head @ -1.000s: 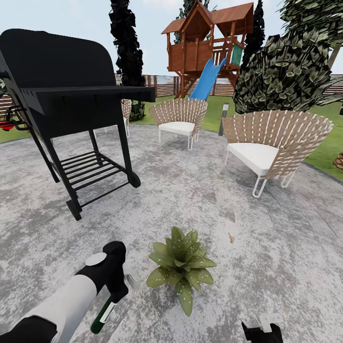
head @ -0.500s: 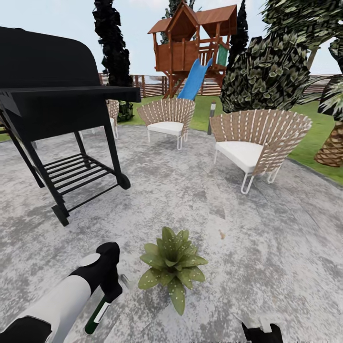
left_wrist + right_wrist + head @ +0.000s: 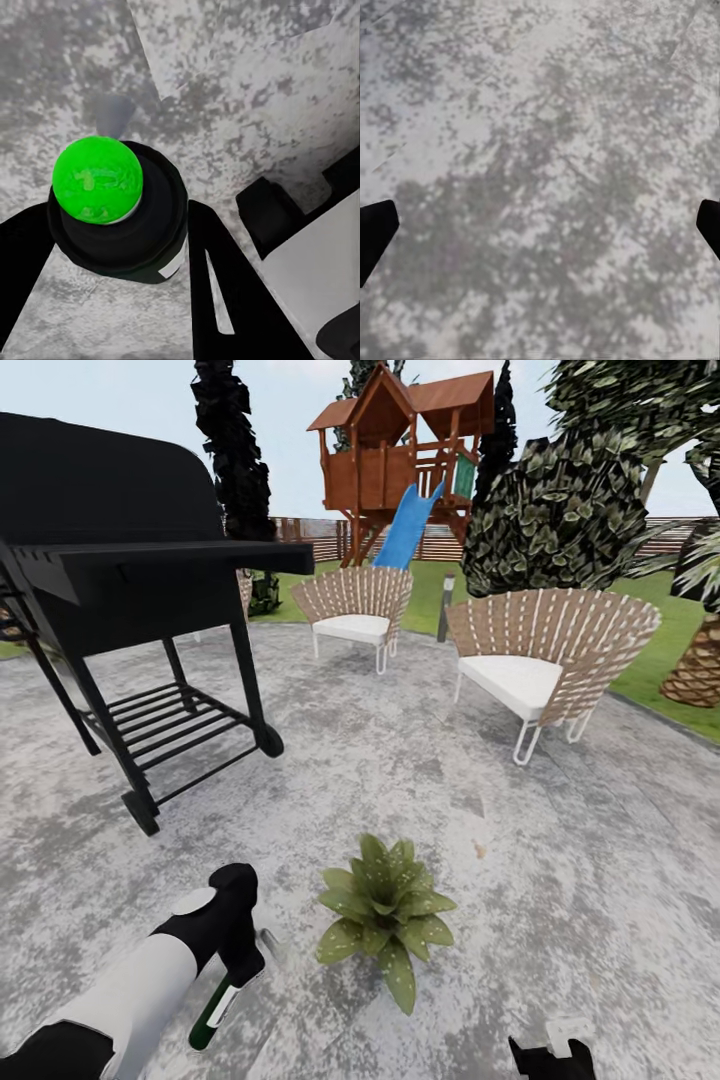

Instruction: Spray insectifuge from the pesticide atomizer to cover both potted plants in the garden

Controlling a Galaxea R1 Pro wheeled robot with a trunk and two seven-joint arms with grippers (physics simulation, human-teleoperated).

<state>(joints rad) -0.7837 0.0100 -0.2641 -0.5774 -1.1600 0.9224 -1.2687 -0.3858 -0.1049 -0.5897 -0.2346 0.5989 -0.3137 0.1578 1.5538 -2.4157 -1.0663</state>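
Dark green atomizer (image 3: 215, 1010) sits clamped in the left gripper (image 3: 240, 968), long axis tilted, base low toward the robot. One potted plant (image 3: 385, 915) stands on the patio (image 3: 560, 840) just right of that hand and slightly ahead; left arm is nearer. Right gripper (image 3: 548, 1054) hangs empty, fingers spread wide. Paving is flat; grill (image 3: 120, 590) and chairs (image 3: 545, 660) stand well apart.

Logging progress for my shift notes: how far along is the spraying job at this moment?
Done: the dark green atomizer bottle is picked up, clamped in the left gripper. In hand: it hangs beside the spotted green rosette plant on the grey paved patio; a faint spray is visible. Left: covering this plant and a second one. The right gripper is open.
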